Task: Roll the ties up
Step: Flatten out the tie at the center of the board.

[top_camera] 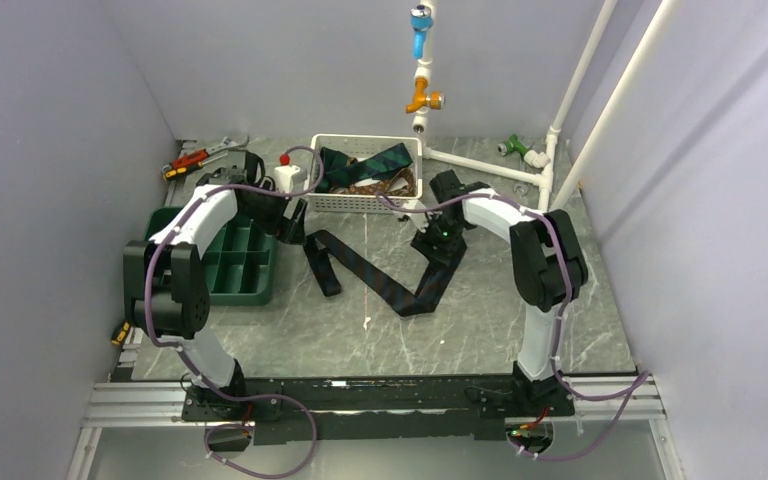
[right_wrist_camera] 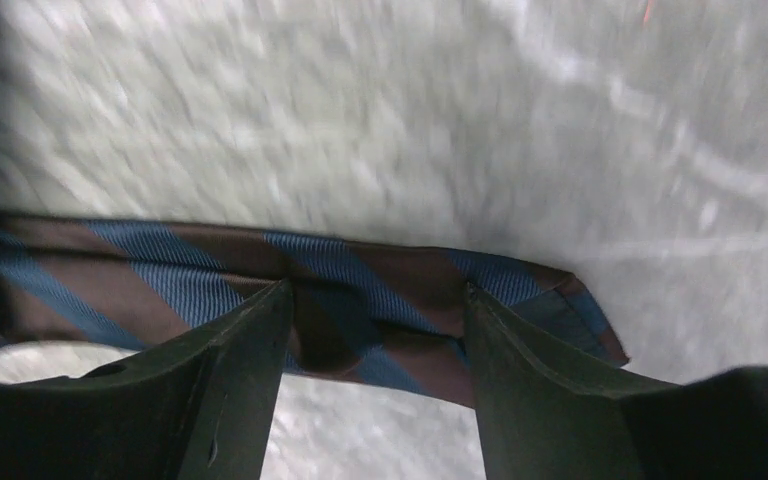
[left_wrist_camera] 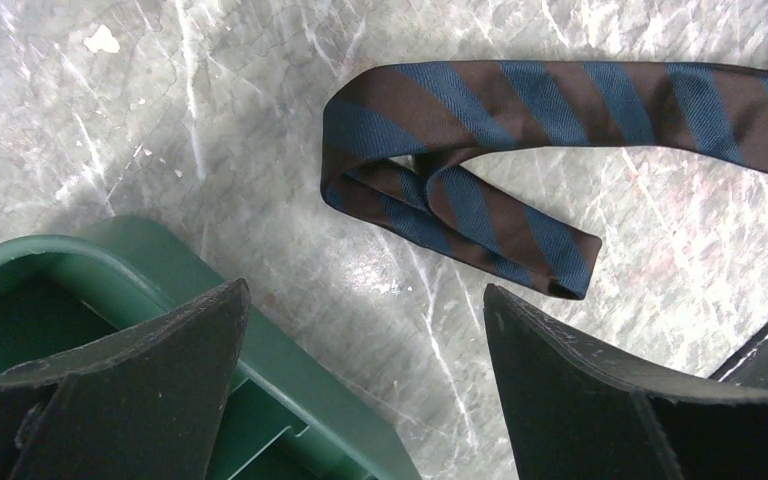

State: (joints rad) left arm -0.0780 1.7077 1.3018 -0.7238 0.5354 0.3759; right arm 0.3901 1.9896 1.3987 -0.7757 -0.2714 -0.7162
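In the middle of the tabletop point(top_camera: 520, 330), one tie point(top_camera: 372, 275), navy with brown diagonal stripes, flat on the stone in a loose zigzag. Long axis slanting from the far left toward the near right, then bent sharply and turned back toward the far right. Left end doubled over on itself in a small loop, with the blunt tip toward the near side, just beside the green tray point(top_camera: 222, 285). Right end, broader-looking, under the right pincer point(right_wrist_camera: 375, 288): fingers apart, one over each side of the cloth, nothing clamped, that view blurred. Above the folded end, the left pincer point(left_wrist_camera: 365, 290), fingers spread wide, holding nothing, one finger over the tray's corner. At the far side, behind the zigzag, more ties point(top_camera: 375, 160) heaped in a white basket point(top_camera: 360, 204). Left of the basket, the left arm's white wrist part with a red tip; further left, wrenches point(top_camera: 205, 153). Grey surface throughout, veined like marble. Plain pale walls on three sides; at the far right, white pipes point(top_camera: 480, 163) with blue and orange valves.
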